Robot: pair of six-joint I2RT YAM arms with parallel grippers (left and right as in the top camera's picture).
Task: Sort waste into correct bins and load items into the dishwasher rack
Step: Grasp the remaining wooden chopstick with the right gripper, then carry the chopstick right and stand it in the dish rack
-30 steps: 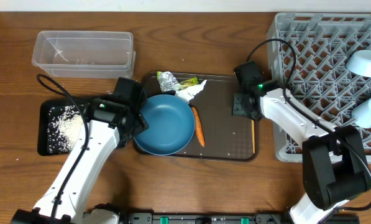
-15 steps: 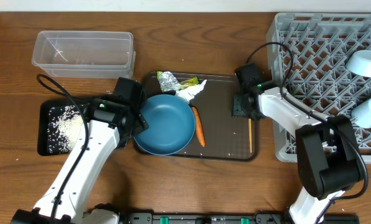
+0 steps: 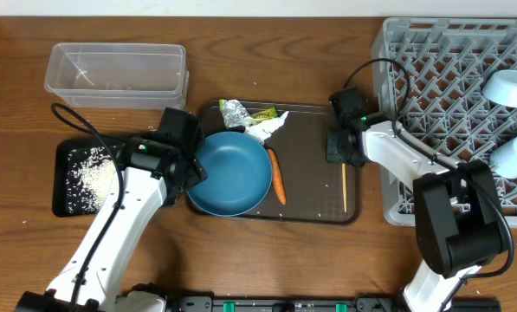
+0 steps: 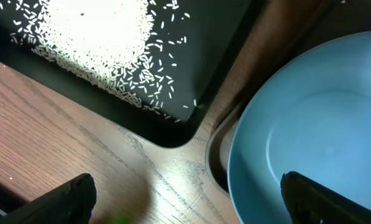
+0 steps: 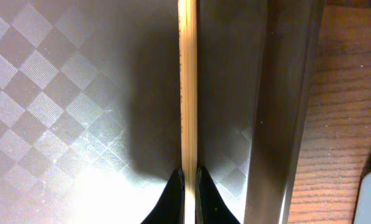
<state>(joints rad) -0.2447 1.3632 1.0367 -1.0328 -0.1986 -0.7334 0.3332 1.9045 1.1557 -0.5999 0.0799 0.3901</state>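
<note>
I see a brown tabletop (image 3: 267, 260) with wood grain. The serving tray (image 3: 314, 186) is dark brown, and close up it shows a fine checker pattern of lighter and darker squares. The large bowl (image 3: 232, 173) is blue, the carrot (image 3: 276, 176) orange, the foil (image 3: 233, 111) silver, the wrapper (image 3: 262, 113) green-yellow, the tissue (image 3: 265, 128) white. The rice (image 3: 93, 169) is white on the black tray (image 3: 63, 195). The rack (image 3: 440, 78) is a grey lattice, and the chopstick (image 3: 344, 185) is pale wood.

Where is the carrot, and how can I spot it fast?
Look at the brown tray in the middle of the table. A dark-blue bowl sits on it, and the carrot lies beside the bowl, on the side facing the grey rack. It is the only orange thing, short and pointed, fatter than the thin pale chopstick.
</note>
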